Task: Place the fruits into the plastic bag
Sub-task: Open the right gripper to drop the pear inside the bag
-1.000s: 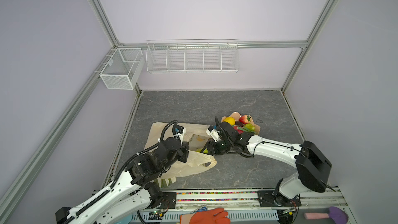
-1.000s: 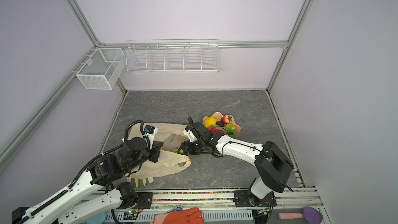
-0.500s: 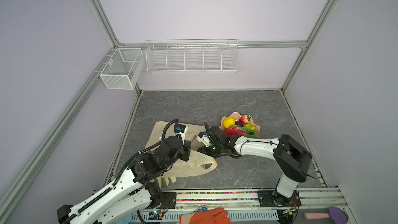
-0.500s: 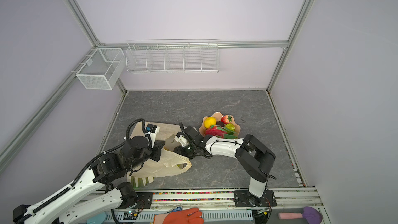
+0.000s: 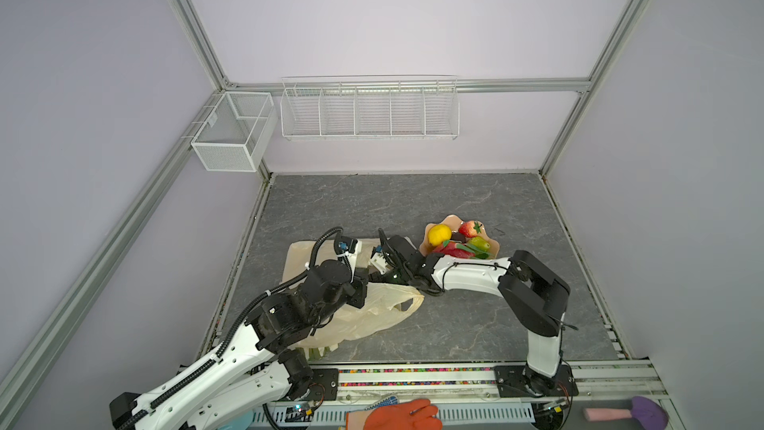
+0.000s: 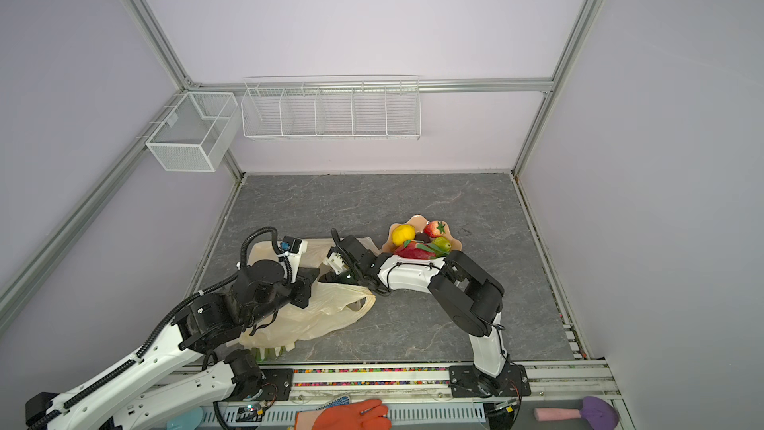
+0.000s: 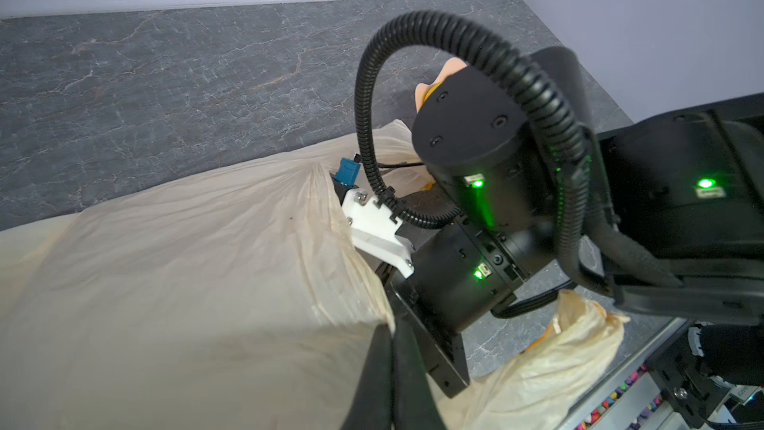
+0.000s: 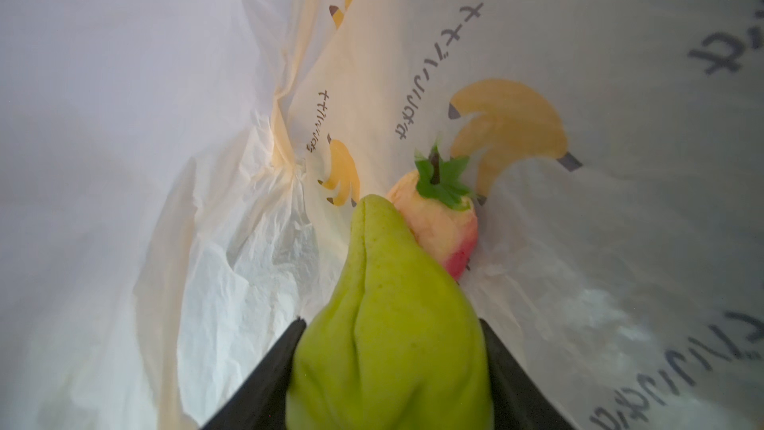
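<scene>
Right wrist view puts the right gripper [image 8: 390, 320] deep inside the thin, crinkly cream-yellow plastic bag [image 8: 215, 241]. Its black jaws stand part-way apart, clamped on a ridged, pear-shaped green toy fruit [image 8: 384, 266]. Over the last second this arm has slid from the bag's mouth further in, so I judge the drop is due next. Just past the green tip, a pink-and-red fruit [image 8: 440, 225] with a green leafy cap already lies on the bag's floor. At the rim, the left gripper [image 7: 390, 349] is fully closed, pinching the plastic and holding the mouth up. Farther off in a top view, the yellow lemon [image 5: 439, 234], red strawberry [image 5: 469, 228] and red dragon fruit [image 5: 452, 251] with green scales sit on the peach wavy-edged plate [image 5: 452, 220], so several trips look to be left.
</scene>
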Action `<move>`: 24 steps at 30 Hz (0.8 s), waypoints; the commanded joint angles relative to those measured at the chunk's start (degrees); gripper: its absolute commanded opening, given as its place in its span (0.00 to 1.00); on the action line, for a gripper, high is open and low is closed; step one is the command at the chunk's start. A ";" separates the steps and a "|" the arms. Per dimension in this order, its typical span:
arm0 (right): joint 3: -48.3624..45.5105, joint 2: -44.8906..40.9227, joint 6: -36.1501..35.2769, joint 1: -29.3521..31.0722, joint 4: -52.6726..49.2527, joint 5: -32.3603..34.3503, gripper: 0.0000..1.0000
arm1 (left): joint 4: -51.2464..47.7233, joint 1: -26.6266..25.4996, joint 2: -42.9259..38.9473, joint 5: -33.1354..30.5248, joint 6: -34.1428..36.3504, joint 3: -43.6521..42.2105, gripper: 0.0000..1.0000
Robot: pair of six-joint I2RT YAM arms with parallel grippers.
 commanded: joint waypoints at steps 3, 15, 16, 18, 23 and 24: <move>4.69 3.26 1.36 0.57 0.07 -2.77 0.25 | 1.87 -0.10 1.50 -0.36 -0.17 0.94 0.00; 10.71 8.51 6.50 0.56 2.19 -8.34 0.64 | 3.40 -0.14 0.64 -2.36 -0.40 -1.50 0.00; 10.76 8.52 7.02 0.55 3.09 -9.31 0.69 | 3.18 -0.05 0.66 -2.73 -0.62 -1.83 0.00; 10.25 8.68 8.49 0.56 6.06 -12.37 0.78 | 2.59 -0.05 -1.33 -3.43 -1.18 -2.41 0.00; 8.92 8.17 10.48 0.84 9.06 -17.80 0.86 | 1.03 -0.06 -4.33 -5.28 -3.19 -4.38 0.00; 8.43 7.71 10.14 0.90 8.61 -17.89 0.87 | 0.81 -0.03 -4.99 -5.61 -3.61 -4.90 0.00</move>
